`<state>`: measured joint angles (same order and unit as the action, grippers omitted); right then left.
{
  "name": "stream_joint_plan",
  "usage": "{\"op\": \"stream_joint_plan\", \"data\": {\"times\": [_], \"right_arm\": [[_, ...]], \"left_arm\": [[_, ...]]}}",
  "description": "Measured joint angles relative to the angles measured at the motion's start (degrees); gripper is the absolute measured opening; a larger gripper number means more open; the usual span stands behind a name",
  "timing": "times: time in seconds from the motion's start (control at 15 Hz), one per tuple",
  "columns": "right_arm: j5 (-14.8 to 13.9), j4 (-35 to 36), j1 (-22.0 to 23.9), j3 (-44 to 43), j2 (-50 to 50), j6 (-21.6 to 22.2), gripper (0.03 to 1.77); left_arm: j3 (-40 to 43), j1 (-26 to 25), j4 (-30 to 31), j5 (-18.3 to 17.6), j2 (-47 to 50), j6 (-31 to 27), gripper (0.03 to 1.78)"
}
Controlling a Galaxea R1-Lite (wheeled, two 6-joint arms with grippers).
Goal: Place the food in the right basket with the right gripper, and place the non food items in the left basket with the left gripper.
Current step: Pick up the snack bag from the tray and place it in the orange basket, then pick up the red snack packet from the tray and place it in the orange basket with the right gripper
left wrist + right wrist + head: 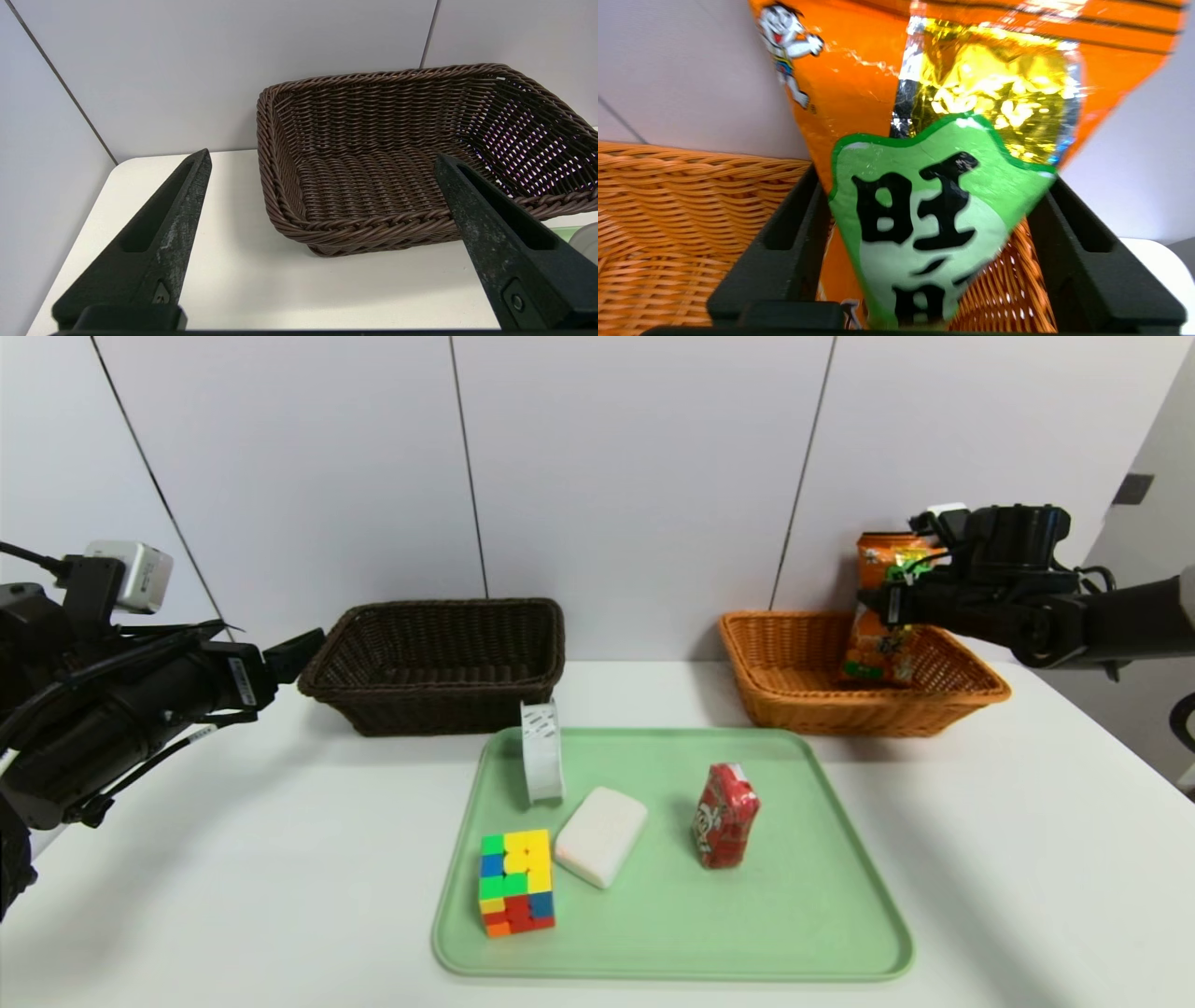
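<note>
A tray (803,933) sits lower centre on the tabletop (1027,859), carrying 4 items. Behind it, the left basket (439,663) stands upper left, the right basket (794,672) upper right, a snack bag (878,644) upright inside.

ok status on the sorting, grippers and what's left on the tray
Right gripper open over orange basket, snack bag standing in it. Left gripper open, idle by dark basket. Red packet, cube, soap, tape roll on tray. Nothing blocking.

I see glossy crinkled foil on the orange snack bag (859,93), shiny wrap on the red packet (724,815), woven wicker in the dark brown basket (373,154) and the tan basket (794,681), smooth matt green tray (794,915), scuffed matt black left hand (322,196) fingers, matt white counter (1027,859).
</note>
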<state>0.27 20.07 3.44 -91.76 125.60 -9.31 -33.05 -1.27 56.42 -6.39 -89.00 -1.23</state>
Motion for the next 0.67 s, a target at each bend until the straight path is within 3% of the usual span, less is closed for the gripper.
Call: {"op": "stream_joint_plan", "data": {"times": [0.47,0.67], "right_arm": [[-0.3,-11.9,-0.7,7.7,-16.2,-2.6,1.55],[1.3,-17.9,-5.9,11.4,-25.4,-2.7,1.6]], "left_arm": [[-0.2,-0.8,0.5,-0.1,0.2,0.0,1.69],[0.3,-0.8,0.5,-0.1,0.3,0.2,1.69]]}}
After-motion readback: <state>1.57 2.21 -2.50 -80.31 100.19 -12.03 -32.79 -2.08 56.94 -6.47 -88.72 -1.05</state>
